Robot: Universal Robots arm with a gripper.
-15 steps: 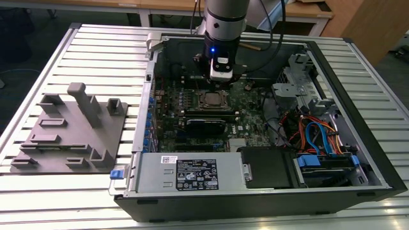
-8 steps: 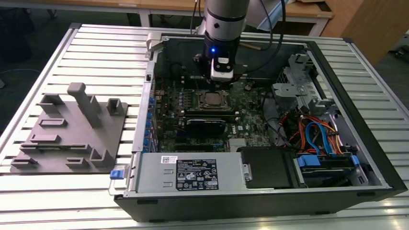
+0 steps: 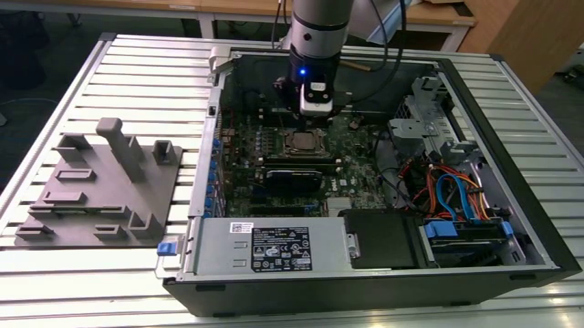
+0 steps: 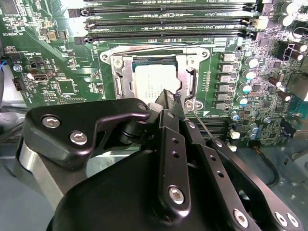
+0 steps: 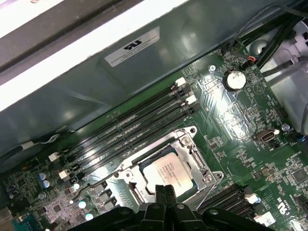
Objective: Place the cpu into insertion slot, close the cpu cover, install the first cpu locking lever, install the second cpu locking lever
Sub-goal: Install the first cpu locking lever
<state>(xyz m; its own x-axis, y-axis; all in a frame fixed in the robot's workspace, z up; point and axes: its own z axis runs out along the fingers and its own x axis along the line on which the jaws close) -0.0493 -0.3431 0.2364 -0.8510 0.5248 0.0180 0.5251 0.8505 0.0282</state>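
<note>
cpu (image 5: 168, 172) under cpu cover (image 5: 196, 161) | one edge hidden by fingers (image 5: 160, 195) | fingers pressed together

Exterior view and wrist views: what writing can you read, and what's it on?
Black label on the grey metal box: print too small to read.
White sticker on the case wall: small print blurred, unreadable.
cpu top: faint print, unreadable.
The UL mark on the white sticker can be made out.
</note>
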